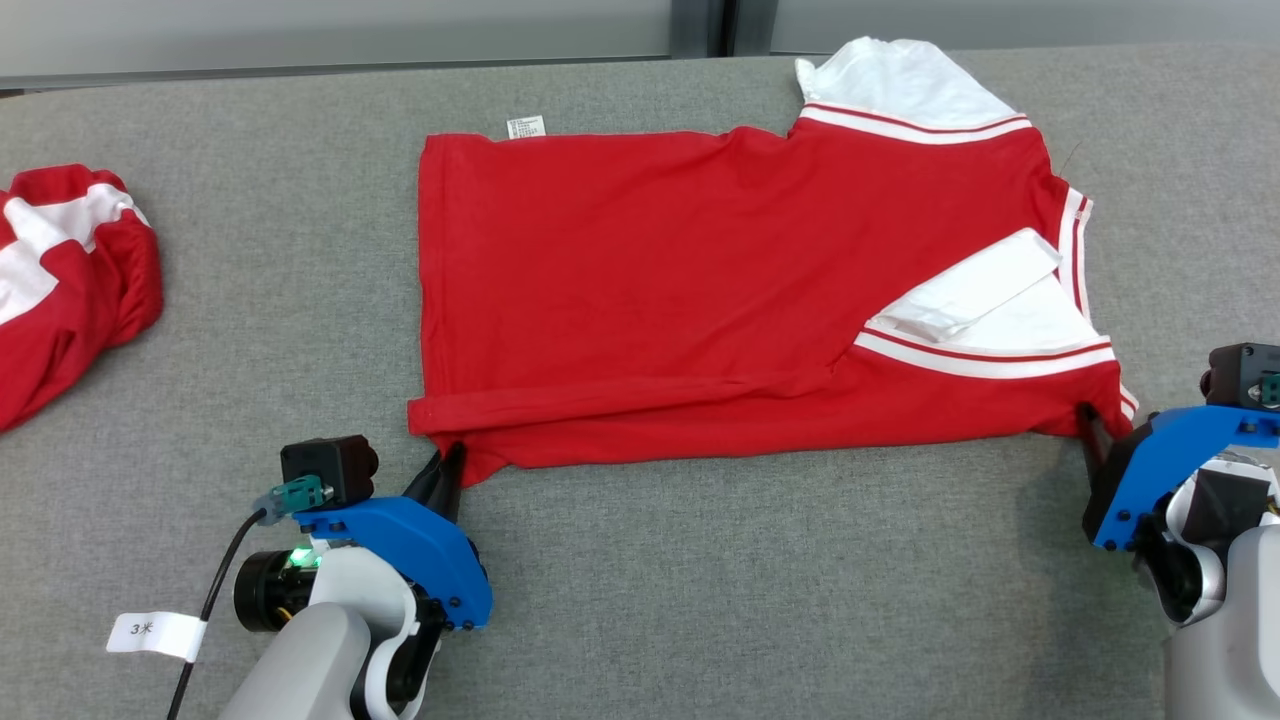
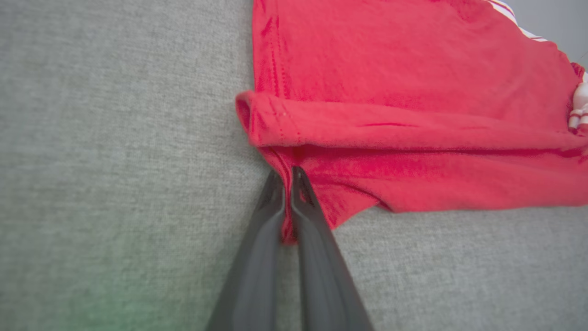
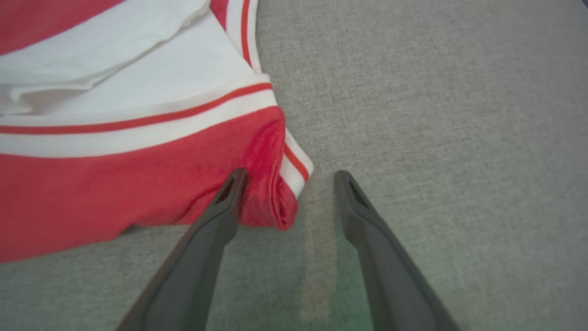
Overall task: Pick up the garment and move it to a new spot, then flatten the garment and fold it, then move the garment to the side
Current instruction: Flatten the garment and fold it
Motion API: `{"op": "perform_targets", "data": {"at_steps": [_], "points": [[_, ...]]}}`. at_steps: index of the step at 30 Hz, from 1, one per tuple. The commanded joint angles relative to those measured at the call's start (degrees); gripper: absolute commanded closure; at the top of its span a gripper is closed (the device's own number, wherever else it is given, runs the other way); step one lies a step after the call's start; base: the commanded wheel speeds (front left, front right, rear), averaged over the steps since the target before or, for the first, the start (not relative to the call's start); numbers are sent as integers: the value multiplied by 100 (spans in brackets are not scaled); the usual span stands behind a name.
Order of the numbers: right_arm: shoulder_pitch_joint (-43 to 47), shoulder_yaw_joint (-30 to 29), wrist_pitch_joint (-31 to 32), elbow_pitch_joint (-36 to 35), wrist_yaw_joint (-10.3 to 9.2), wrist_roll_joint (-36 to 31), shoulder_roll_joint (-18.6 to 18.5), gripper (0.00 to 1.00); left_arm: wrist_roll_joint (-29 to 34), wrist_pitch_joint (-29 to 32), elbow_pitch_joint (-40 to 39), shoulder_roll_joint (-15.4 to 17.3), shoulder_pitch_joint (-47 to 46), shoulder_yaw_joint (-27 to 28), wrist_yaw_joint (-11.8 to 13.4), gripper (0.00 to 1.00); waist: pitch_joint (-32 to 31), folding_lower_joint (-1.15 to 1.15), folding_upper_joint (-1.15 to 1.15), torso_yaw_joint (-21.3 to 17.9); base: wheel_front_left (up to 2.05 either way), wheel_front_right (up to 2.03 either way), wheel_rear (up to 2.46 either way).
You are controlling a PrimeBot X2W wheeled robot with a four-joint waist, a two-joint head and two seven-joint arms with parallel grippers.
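Observation:
The garment [image 1: 650,300] is a red shirt with white, red-striped sleeves, lying spread on the grey table. Its near edge is folded over in a narrow roll. My left gripper [image 1: 447,472] is shut on the garment's near-left corner; in the left wrist view red cloth [image 2: 349,156] is pinched between the closed fingers [image 2: 287,202]. My right gripper [image 3: 288,177] stands open at the near-right corner, its jaws straddling the corner of the garment [image 3: 138,151], one finger [image 3: 229,193] on the cloth and the other on bare table. In the head view that gripper [image 1: 1095,430] sits at the shirt's right edge.
A second red and white garment [image 1: 60,280] lies bunched at the table's left edge. The grey table [image 1: 760,600] stretches bare in front of the shirt. A white tag [image 1: 155,633] hangs on my left arm's cable.

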Motion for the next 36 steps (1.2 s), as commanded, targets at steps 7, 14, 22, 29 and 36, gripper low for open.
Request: {"op": "perform_targets", "data": {"at_steps": [7, 14, 22, 29, 36], "points": [[25, 33, -29, 327, 1, 211, 11, 100, -100, 330, 184, 69, 392, -177, -30, 100, -86, 1, 0, 12, 0, 0, 0], [393, -7, -45, -323, 1, 453, 6, 100, -374, 507, -536, 346, 626, 101, 44, 100, -310, 1, 0, -25, 0, 0, 0], [1524, 80, 497, -1628, 1, 1035, 1, 100, -594, 1163, -1847, 922, 1398, 170, 339, 100, -595, 1, 0, -43, 0, 0, 0], [2586, 62, 1078, -2430, 1, 1599, 1, 100, -736, 1695, -2704, 1342, 2174, 255, 784, 100, -775, 1, 0, -31, 0, 0, 0], [2775, 118, 1168, -2716, 3, 1751, 5, 0, -815, 1883, -3064, 1452, 2489, 285, 1055, 0, -781, 1, 0, -66, 0, 0, 0]]}}
